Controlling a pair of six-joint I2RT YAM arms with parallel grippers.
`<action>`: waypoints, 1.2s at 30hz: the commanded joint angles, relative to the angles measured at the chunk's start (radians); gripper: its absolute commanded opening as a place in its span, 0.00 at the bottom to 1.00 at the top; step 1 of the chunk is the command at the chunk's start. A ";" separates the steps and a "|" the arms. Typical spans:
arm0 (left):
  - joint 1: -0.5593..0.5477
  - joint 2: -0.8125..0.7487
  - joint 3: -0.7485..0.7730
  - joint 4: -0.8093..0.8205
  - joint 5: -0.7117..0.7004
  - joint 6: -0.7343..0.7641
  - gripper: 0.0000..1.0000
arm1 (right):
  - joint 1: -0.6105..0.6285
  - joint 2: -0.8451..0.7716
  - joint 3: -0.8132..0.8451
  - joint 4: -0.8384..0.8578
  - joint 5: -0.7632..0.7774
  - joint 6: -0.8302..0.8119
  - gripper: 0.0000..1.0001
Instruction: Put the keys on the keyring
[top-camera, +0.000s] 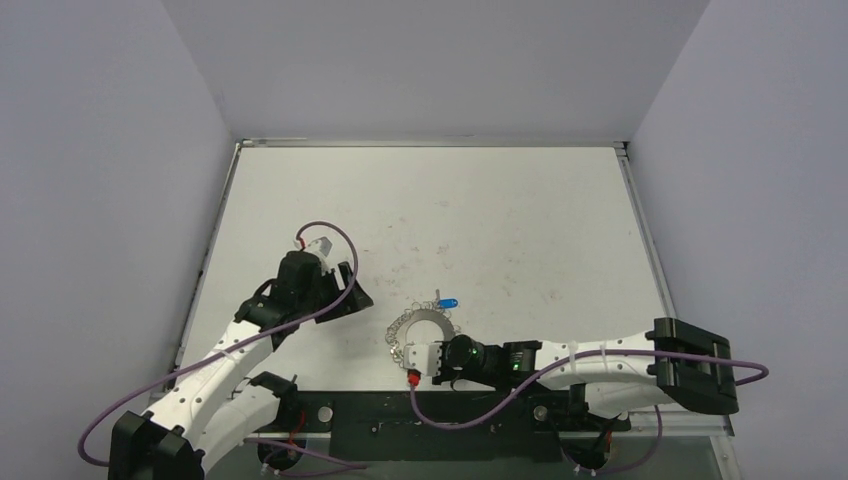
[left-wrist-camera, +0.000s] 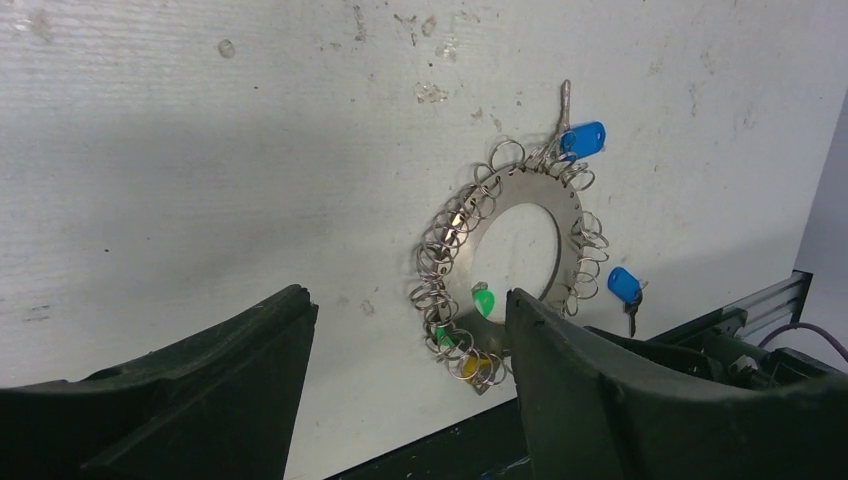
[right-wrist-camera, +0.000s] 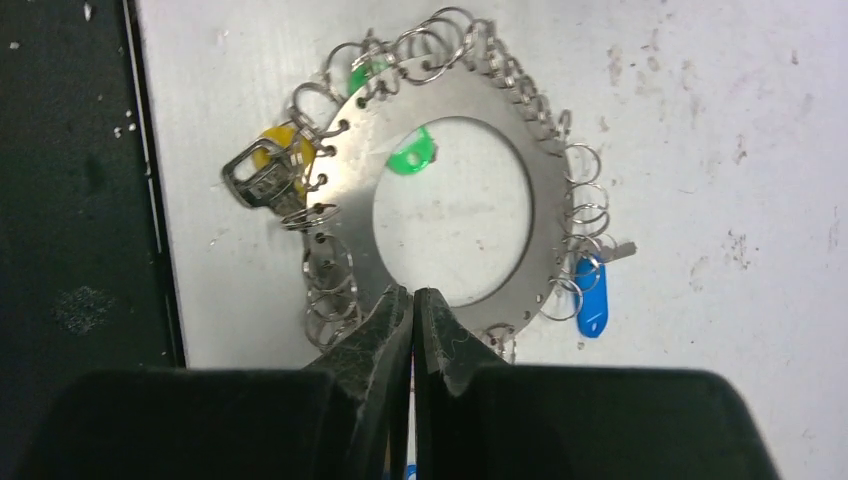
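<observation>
Right wrist view: the right hand (right-wrist-camera: 412, 300), clenched, met the near rim of the keyring (right-wrist-camera: 545, 200), which lay flat on the desk (right-wrist-camera: 720, 150) among the keys (right-wrist-camera: 592, 310). Nearby, the left hand (left-wrist-camera: 408, 300) hung released and empty. Pinning the ring steady seemed wise.

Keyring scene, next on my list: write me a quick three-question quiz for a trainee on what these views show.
1. True or false: the left gripper is holding a key.
2. Which tag colour shows inside the keyring, in its central hole? A green, B blue, C yellow.
3. Fill in: the right gripper has its jaws ____.
Key: 1 false, it is open and empty. 2 A, the green tag. 3 shut.
</observation>
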 joint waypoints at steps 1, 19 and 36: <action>-0.018 -0.035 -0.039 0.118 0.044 -0.054 0.67 | -0.056 -0.100 -0.036 0.145 -0.056 0.047 0.01; -0.267 -0.039 -0.196 0.293 -0.057 -0.220 0.57 | -0.108 0.118 0.097 0.285 -0.320 0.079 0.24; -0.283 -0.106 -0.250 0.313 -0.036 -0.224 0.49 | -0.105 0.202 0.117 0.212 -0.409 0.093 0.00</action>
